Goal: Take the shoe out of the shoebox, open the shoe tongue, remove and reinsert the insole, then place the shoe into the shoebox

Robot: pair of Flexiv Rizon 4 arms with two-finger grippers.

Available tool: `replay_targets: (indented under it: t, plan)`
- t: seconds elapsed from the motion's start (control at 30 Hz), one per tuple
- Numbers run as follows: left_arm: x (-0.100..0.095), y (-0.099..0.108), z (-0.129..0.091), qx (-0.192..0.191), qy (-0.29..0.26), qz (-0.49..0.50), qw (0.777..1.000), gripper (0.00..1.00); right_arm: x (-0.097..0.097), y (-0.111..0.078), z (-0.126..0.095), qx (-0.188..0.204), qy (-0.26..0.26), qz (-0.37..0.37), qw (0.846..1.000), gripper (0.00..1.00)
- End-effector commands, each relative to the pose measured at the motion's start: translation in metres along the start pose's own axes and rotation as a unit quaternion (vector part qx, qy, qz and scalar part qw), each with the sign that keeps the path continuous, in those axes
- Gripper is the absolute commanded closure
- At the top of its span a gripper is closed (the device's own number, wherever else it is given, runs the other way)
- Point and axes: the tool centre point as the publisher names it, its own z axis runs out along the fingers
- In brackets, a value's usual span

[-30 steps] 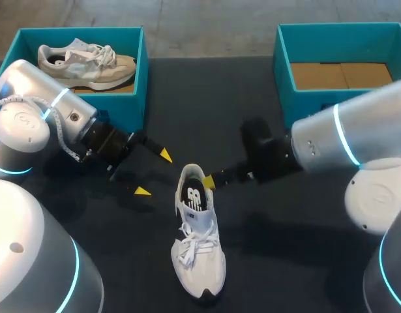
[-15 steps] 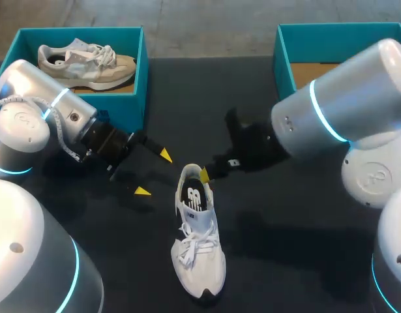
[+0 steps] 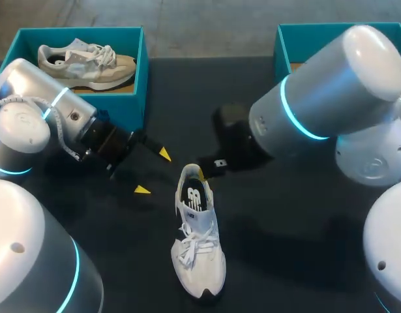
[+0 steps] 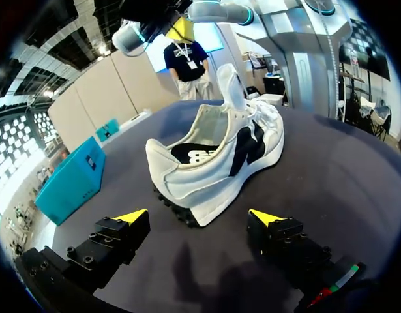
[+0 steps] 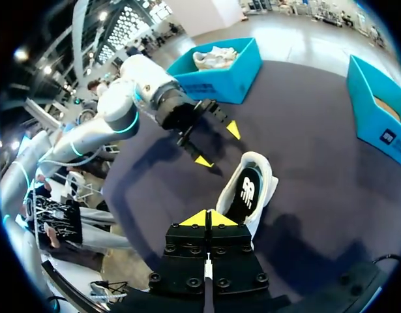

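Since the right arm [image 3: 317, 104] overlaps it, the right-hand shoebox [image 3: 282, 45] shows only partly.

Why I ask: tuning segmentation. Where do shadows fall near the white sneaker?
Head view: soft shadow on the table beside the white sneaker. Left wrist view: dark patch under its heel, ahead of the left gripper. Right wrist view: dark shadow flanks the sneaker.

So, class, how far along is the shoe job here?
Done: the white shoe stands on the table, tongue raised. In hand: the shut right end effector hovers by its heel; the insole lies inside. Left: possibly insole work, then boxing.
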Motion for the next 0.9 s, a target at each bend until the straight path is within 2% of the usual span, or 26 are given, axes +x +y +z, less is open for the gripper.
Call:
replay_targets:
  t: [0.03,0.17,0.4,0.7,0.9]
  plan:
    - [0.007,-0.011,-0.01,-0.037,-0.002,-0.012,0.999,0.0,0.008,0.006,0.02,0.003,-0.139,0.003,0.99,1.0]
    - [0.012,-0.014,-0.023,-0.05,0.001,-0.022,0.998,0.0,0.008,0.005,0.029,0.004,-0.144,0.011,0.989,1.0]
    - [0.018,-0.007,-0.051,-0.078,0.013,-0.044,0.996,0.0,0.011,0.012,0.043,0.017,-0.157,0.014,0.987,1.0]
    - [0.022,0.003,-0.088,-0.105,0.02,-0.071,0.992,0.0,0.003,0.015,0.062,0.025,-0.161,0.026,0.986,1.0]
    - [0.024,0.005,-0.099,-0.114,0.019,-0.085,0.99,0.0,-0.002,0.014,0.072,0.022,-0.16,0.034,0.986,1.0]
